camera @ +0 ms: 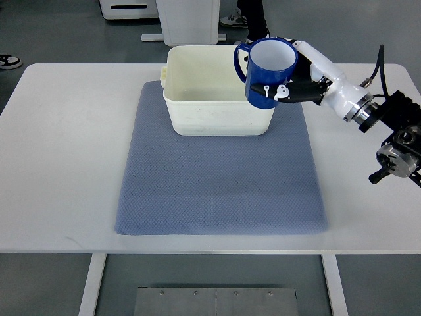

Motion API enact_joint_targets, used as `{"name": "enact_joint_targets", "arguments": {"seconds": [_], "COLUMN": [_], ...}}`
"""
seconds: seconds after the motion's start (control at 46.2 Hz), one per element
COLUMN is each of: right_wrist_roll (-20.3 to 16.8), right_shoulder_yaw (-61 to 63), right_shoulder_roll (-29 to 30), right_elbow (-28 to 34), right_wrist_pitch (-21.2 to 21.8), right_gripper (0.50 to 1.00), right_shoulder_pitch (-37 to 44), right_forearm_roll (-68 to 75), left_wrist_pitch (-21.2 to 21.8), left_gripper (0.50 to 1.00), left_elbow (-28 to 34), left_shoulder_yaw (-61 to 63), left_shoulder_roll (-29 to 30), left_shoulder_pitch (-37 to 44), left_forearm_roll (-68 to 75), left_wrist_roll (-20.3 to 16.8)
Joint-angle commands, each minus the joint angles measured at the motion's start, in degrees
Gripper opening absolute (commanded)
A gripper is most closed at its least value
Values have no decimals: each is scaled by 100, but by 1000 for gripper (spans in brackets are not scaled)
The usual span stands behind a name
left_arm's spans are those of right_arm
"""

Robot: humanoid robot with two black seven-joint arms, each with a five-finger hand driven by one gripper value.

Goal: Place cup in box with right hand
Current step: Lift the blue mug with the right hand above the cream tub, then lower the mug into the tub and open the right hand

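The right hand (304,84) is clamped on the blue cup (270,72), which sits at its fingertips, held upright over the right rim of the white box (217,115), above the worktop (66,164).

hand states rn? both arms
Left: not in view.
Right hand: shut on the blue cup, held at the right rim of the white box.

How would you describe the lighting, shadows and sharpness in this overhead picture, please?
Top view: even, diffuse light; only soft shadows, inside the white box and under the table edge. No strong glare, just a slight sheen on the blue cup held by the right hand. Focus is sharp across the mat; the table edges bow slightly.
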Motion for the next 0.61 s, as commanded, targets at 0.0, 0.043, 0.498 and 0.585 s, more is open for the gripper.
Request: {"name": "enact_joint_targets", "arguments": {"seconds": [0.0, 0.043, 0.498, 0.585], "right_wrist_roll": [-130, -191, -534, -535], "right_shoulder_yaw": [-35, -44, -35, -26], "right_shoulder_roll": [52, 113, 1809, 2081], "right_elbow": [-187, -319, -2384, -2797], "right_wrist_pitch": [-1, -9, -89, -106], "right_gripper": [500, 500, 500, 500], "right_shoulder_pitch": [262, 367, 1123, 1203], "right_forearm_roll": [72, 98, 116, 116], "left_wrist_pitch": [-6, 3, -6, 2], "left_gripper": [1000, 1000, 1000, 1000], "left_elbow": [1, 1, 1, 1], "left_shoulder_yaw": [-4, -4, -4, -4], "left_shoulder_roll": [0, 0, 0, 0], "left_shoulder_pitch": [0, 0, 0, 0], "left_forearm_roll": [0, 0, 0, 0], "left_wrist_roll": [-1, -1, -1, -1]}}
